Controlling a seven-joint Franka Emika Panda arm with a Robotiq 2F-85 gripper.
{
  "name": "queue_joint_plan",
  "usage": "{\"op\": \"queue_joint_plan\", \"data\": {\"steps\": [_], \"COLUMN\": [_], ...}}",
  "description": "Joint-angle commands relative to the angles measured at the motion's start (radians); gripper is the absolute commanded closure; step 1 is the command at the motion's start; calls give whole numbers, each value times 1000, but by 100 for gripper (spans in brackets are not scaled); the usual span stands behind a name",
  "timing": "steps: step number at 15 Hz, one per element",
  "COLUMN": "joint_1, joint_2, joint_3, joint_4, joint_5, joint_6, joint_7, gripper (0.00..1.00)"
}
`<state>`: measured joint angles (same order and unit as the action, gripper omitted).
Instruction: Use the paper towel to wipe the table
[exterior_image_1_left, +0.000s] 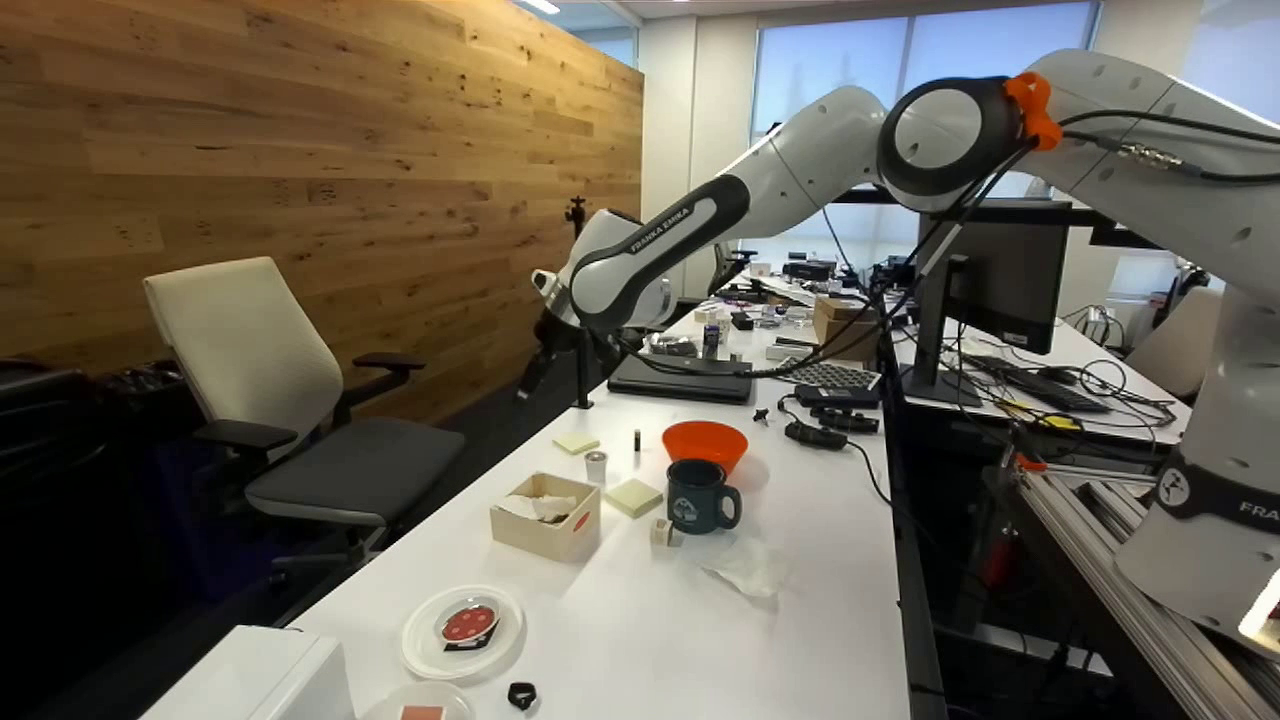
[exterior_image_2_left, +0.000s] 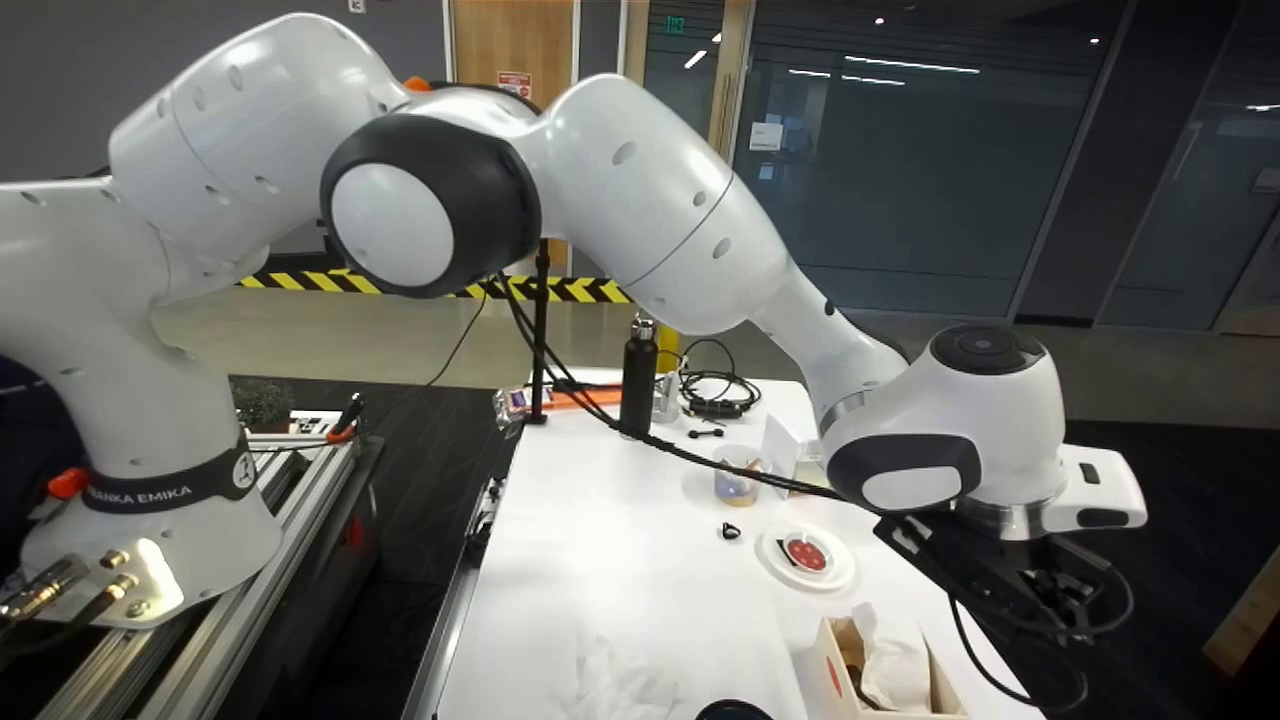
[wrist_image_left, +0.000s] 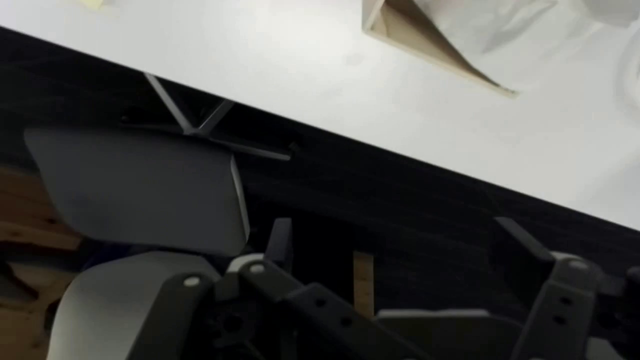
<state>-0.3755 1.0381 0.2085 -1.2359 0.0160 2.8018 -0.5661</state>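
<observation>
Paper towel (exterior_image_1_left: 745, 570) lies crumpled and thin on the white surface (exterior_image_1_left: 820, 640), just beside the dark mug (exterior_image_1_left: 697, 496); I pick it out in both exterior views, its outline washed out, white on white. A small pale block (exterior_image_1_left: 661, 532) sits close by the mug. Orange bowl (exterior_image_1_left: 705, 440) partly hidden behind the mug in an exterior view; whether the two touch, I can't tell. Further out: a pad of yellow notes (exterior_image_1_left: 633, 497), then the open tan box (exterior_image_1_left: 525, 533), white paper (exterior_image_2_left: 893, 665) poking above its rim. White plate (exterior_image_1_left: 420, 640) with a red item (exterior_image_1_left: 469, 623) on it, well apart from the mug. My gripper (wrist_image_left: 400, 245) hangs out past the surface's long edge, well apart from the paper towel; wrist view gives me dark floor (wrist_image_left: 425, 192) and an office chair (wrist_image_left: 140, 190) below. Jaws stand wide apart, nothing between them.
</observation>
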Motion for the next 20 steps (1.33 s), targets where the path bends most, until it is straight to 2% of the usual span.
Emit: {"op": "queue_joint_plan", "data": {"steps": [1, 2, 3, 7, 9, 13, 16, 17, 20], "joint_1": [-11, -19, 8, -6, 21, 86, 101, 126, 122], "joint_2": [-148, -187, -222, -392, -465, -525, -500, -522, -516], "joint_3": [-8, 4, -38, 6, -5, -52, -92, -100, -119], "joint_4": [-237, -282, -323, -463, -477, -403, -315, -369, -343], "joint_5": [-36, -56, -69, -40, -33, -20, -21, -16, -18], "joint_6": [93, 23, -3, -223, -371, -604, -684, -635, -659], "joint_7": [-9, -35, -6, -73, -100, -120, -172, -130, -158], "gripper": [0, 0, 0, 0, 0, 0, 0, 0, 0]}}
